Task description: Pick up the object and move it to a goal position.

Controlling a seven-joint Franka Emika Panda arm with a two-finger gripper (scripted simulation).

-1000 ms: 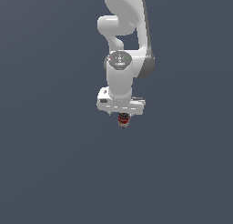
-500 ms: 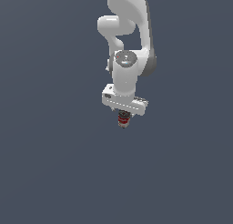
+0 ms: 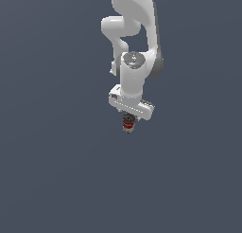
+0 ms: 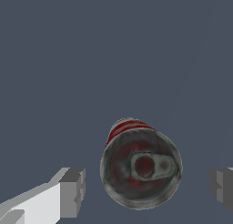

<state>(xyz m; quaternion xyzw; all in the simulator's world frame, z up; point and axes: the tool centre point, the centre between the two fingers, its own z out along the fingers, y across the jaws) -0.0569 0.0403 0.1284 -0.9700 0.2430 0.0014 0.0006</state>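
The object, a small can (image 3: 128,125) with a red band, whitish stripes and dark ends, stands upright directly under my white gripper (image 3: 128,118). In the wrist view I look down on its dark round top (image 4: 142,167), with the red-striped side showing behind it. My gripper (image 4: 146,187) is open, with the can between the jaws. One grey finger (image 4: 73,191) and the other finger (image 4: 221,185) each stand a clear gap away from the can's sides. Neither touches it.
A plain dark grey-blue surface (image 3: 56,170) fills both views. The white arm (image 3: 134,33) rises above the gripper in the exterior view. No other objects show.
The gripper's hand has turned and tilted slightly over the can and shifted a little toward the exterior view's right. The can stays in about the same place.
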